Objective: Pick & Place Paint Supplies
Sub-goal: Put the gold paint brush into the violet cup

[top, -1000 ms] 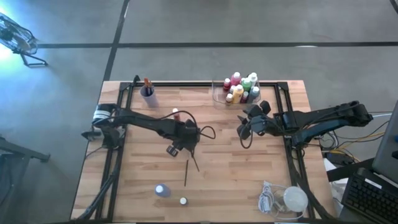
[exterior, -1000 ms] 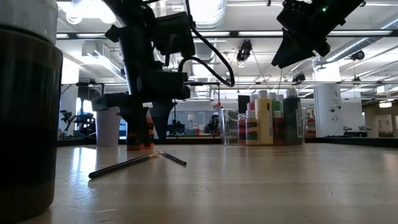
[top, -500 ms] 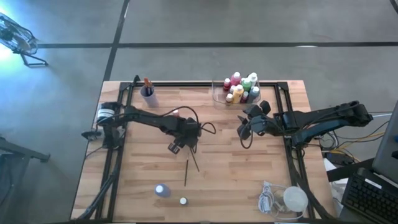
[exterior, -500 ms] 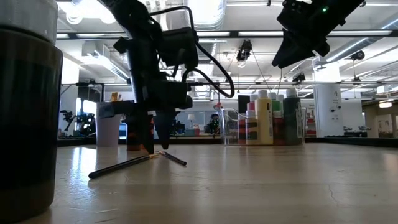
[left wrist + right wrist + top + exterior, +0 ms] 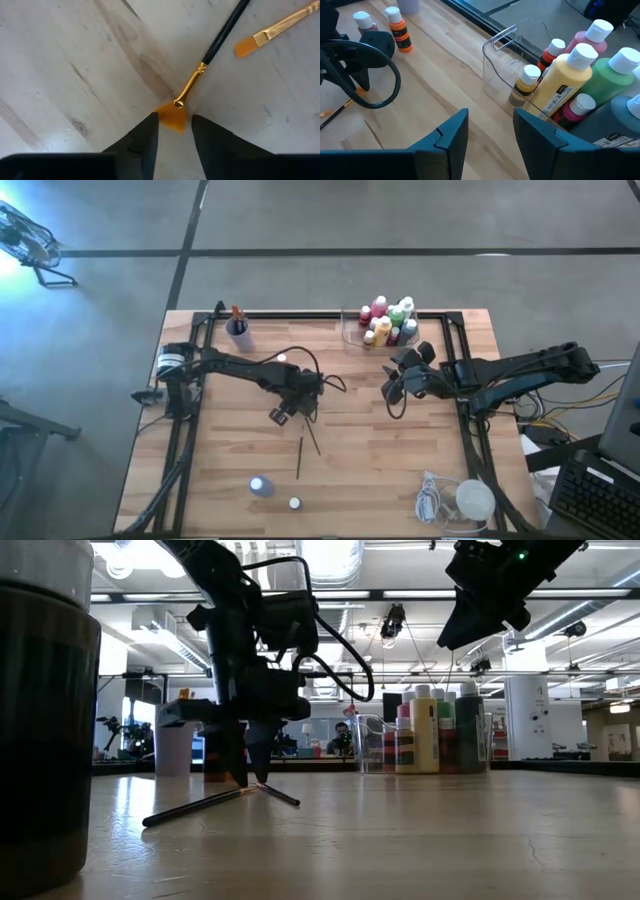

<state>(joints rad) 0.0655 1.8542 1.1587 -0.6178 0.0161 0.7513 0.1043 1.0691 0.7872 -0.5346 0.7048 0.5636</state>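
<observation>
The left gripper point(image 5: 172, 131), jaws spread, straddles a paintbrush point(image 5: 212, 50) at its bristles. It is light, thin and probably rolls; grip the stiff handle. The right gripper point(image 5: 490, 131) waits spread near the bottles point(image 5: 567, 75).

grey concrete floor point(image 5: 400, 210), bright ceiling lights point(image 5: 330, 555)

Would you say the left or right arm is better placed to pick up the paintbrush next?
Left: its open pincer straddles the paintbrush bristles on the table, while the right pincer hovers near the clear tray.

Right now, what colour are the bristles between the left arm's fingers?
Orange bristles, clearest in the left wrist view.
</observation>
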